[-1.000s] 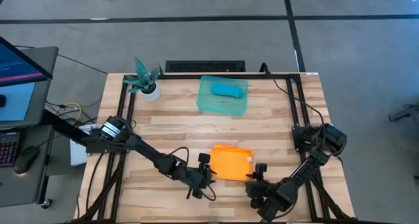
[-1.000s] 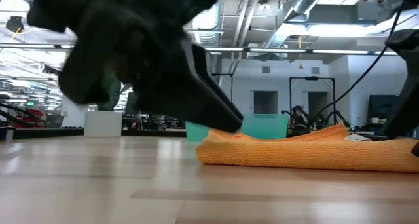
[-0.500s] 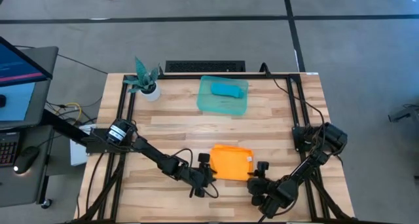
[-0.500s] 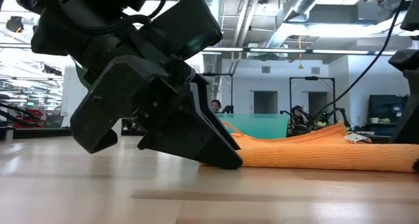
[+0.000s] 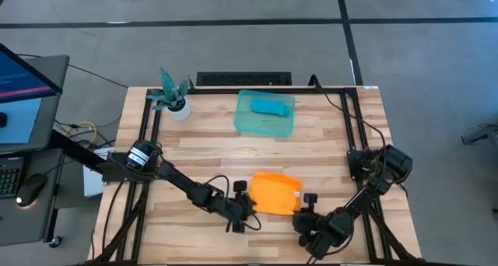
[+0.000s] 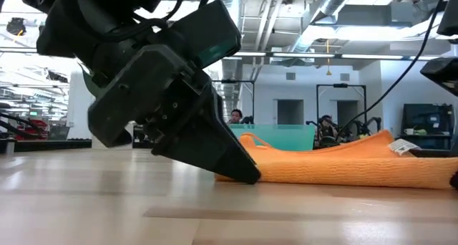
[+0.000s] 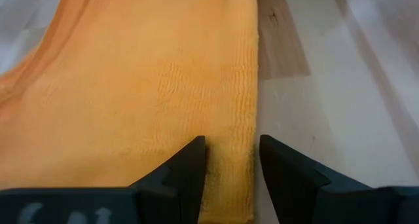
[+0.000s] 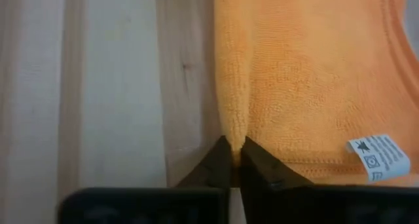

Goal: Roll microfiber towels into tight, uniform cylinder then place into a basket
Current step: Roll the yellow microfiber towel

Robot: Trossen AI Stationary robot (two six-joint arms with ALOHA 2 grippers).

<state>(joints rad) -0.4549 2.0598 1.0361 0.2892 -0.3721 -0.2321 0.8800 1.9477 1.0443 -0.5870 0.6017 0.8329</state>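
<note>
The orange towel (image 5: 275, 193) lies folded flat near the table's front edge. My left gripper (image 5: 250, 209) is open at its near left corner, low on the table, one finger on the cloth and one past the near edge (image 7: 245, 139). My right gripper (image 5: 302, 211) is shut on the near right corner. Beside it the white tag (image 8: 376, 156) shows. The turquoise towel (image 5: 271, 106) lies rolled in the teal basket (image 5: 253, 124) at the far middle. My left gripper's fingertips (image 6: 247, 175) reach the table at the towel's left end; whether they touch the cloth I cannot tell. My right gripper pinches the orange towel's near edge (image 8: 232, 122) at the right corner between its two fingertips, slanting down from the near right. The cloth puckers into a ridge there, and that end (image 6: 390, 141) stands a little raised while the rest lies flat.
A small white pot with a teal plant (image 5: 174, 99) stands at the far left corner. Bare wood lies between the basket and the orange towel. Black frame rails (image 5: 148, 118) run along the table's sides.
My right gripper has shut on the towel's near right corner, and that end of the cloth has bunched and risen slightly. My left gripper has sunk toward the table at the towel's left end and rolled about its own line, staying open.
</note>
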